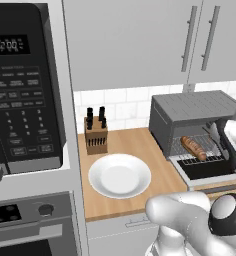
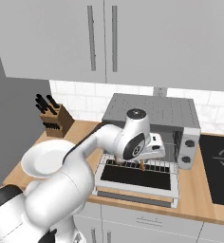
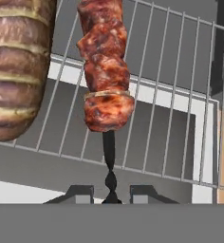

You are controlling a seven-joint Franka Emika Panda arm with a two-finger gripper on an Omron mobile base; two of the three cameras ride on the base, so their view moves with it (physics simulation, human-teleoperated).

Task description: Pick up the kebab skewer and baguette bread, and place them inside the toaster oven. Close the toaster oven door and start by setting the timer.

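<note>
The toaster oven (image 1: pixel 190 107) (image 2: pixel 152 111) stands with its door (image 1: pixel 210 170) (image 2: pixel 135 175) folded down flat. The baguette bread (image 1: pixel 193 147) (image 3: pixel 16 71) lies on the wire rack (image 3: pixel 171 95) inside. My gripper (image 2: pixel 143 160) (image 3: pixel 111 192) is in front of the oven mouth, above the open door, shut on the kebab skewer (image 3: pixel 104 71) (image 2: pixel 142 165). In the hand view the skewer's dark stick runs between the fingertips, and its red-brown meat chunks hang over the rack just right of the bread.
A white plate (image 1: pixel 119 175) (image 2: pixel 42 159) sits on the wooden counter left of the oven, with a knife block (image 1: pixel 95 135) (image 2: pixel 54 118) behind it. A black microwave (image 1: pixel 20 90) is at far left. The oven's knobs (image 2: pixel 187 147) are on its right side, next to a cooktop (image 2: pixel 218 161).
</note>
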